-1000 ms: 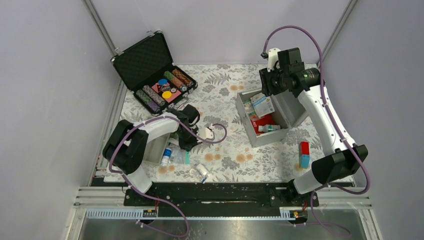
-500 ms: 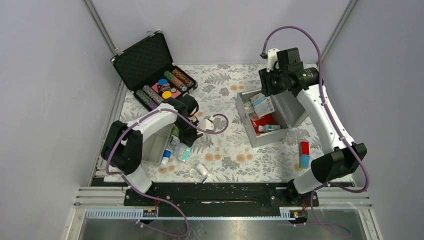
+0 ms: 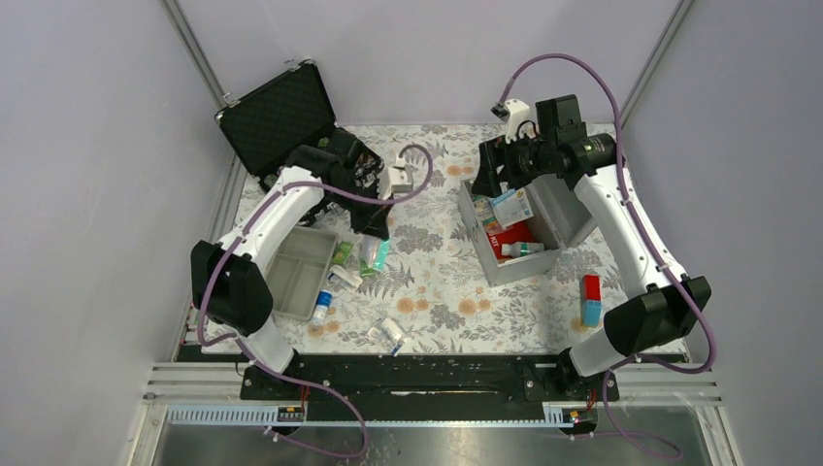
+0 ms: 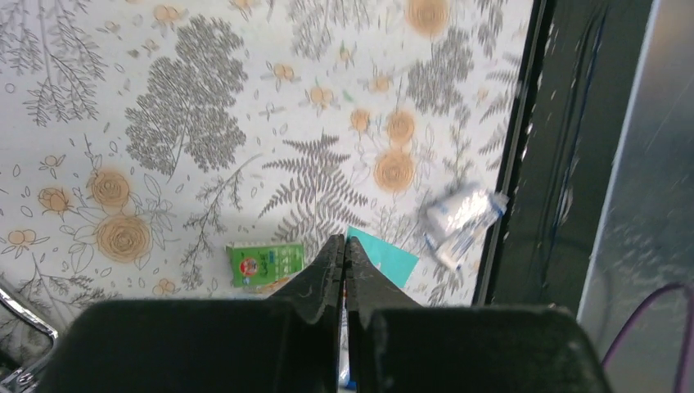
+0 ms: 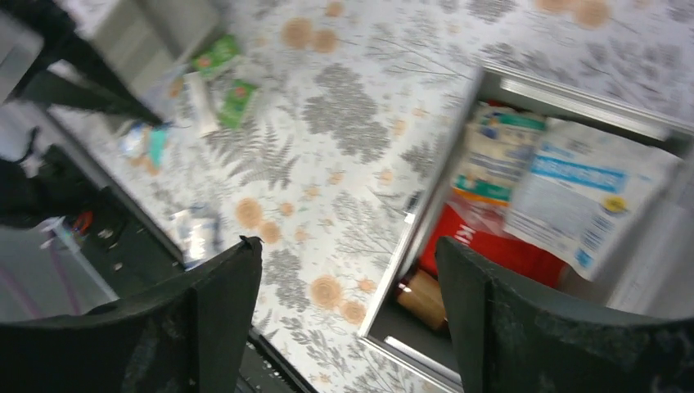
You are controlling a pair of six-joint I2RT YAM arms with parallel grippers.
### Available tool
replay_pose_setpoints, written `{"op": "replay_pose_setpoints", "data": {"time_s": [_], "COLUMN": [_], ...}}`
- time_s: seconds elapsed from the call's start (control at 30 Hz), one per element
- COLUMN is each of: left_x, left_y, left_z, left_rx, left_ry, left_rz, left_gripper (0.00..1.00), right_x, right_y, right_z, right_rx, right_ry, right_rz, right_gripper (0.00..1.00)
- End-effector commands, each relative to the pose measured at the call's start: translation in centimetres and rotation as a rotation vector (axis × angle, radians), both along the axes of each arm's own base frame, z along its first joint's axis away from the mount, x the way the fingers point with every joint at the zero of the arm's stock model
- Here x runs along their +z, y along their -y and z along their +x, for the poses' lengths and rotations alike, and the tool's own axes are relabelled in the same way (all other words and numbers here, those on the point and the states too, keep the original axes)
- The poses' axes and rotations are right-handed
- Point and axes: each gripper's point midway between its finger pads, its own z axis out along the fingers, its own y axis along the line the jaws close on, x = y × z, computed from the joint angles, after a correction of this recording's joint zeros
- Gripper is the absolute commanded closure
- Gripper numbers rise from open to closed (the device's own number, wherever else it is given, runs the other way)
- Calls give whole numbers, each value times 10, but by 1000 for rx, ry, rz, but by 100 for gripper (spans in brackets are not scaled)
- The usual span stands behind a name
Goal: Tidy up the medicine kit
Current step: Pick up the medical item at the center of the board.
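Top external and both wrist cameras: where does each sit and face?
Top external: above, behind the bases, facing down on the table; left gripper and right gripper show.
Left wrist: on the left wrist, facing the table; shut fingers show.
Right wrist: on the right wrist, facing the medicine kit; open fingers show.
Top external and right wrist share the medicine kit.

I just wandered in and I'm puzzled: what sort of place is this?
Probably a robotics test cell: the left arm and right arm bolted to a black rail, plain grey walls on metal framing, and props like the medicine kit on a flowered cloth.
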Motion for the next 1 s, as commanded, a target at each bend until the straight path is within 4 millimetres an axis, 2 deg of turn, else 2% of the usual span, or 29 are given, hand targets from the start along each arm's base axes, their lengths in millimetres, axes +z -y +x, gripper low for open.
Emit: {"op": "replay_pose_setpoints", "data": {"time_s": [0.0,0.1,0.2,0.3,0.4,0.57,0.73,0.77,0.8,0.87,0.9,0.97], "left_x": [38,61,77,86,100,118,121,121,122,122,121,121], "left_y": [28,41,48,50,52,58,59,60,60,60,59,59], "left_z": [31,55,74,94,111,121,118,117,117,115,116,115], "left_rx": [148,242,321,449,517,544,555,561,564,565,568,569], "left_ry": [-66,-66,-107,-218,-266,-290,-321,-334,-343,-348,-351,-353], "left_rz": [-210,-307,-382,-466,-570,-647,-672,-676,-681,-683,-683,-682], "left_gripper": [100,100,100,100,100,100,100,100,100,100,100,100], "right_x": [34,41,38,32,16,-5,-15,-17,-19,-20,-20,-20], "right_y": [-45,-64,-81,-99,-117,-144,-153,-154,-154,-155,-155,-154], "right_z": [-25,-22,-15,-10,-8,-14,-2,1,3,4,4,2], "right_rx": [211,281,297,314,320,350,282,271,263,261,259,260], "right_ry": [6,-10,-49,-66,-93,-127,-123,-115,-112,-113,-110,-105], "right_rz": [258,359,395,395,354,300,274,268,262,261,258,253], "right_gripper": [13,15,18,24,27,30,34,37,45,68,76,85]}}
